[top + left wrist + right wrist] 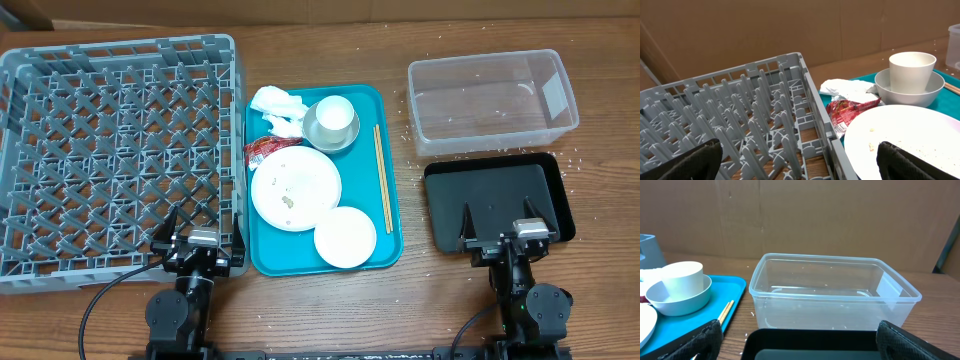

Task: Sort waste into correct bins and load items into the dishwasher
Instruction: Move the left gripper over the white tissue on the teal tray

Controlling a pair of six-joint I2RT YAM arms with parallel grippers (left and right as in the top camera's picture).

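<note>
The grey dishwasher rack [110, 150] fills the left. On the teal tray [392, 215] lie the white tissue [278, 108], the red wrapper [265, 148], a large plate [295, 187] with food scraps [290, 200], a small pale dish [345, 237], a white cup [335, 115] inside the grey bowl [322, 137], and chopsticks [381, 175]. The clear tub [492, 100] and the black tray [497, 200] are at the right. My left gripper [200, 222] is open over the rack's near right corner [815, 125]. My right gripper [498, 218] is open over the black tray's near edge [815, 340]. Both hold nothing.
White rice-like grains [575, 158] are scattered on the wooden table around the tub and black tray. Brown cardboard walls [815, 220] stand behind the table. The tub [832, 292] is directly beyond the black tray in the right wrist view.
</note>
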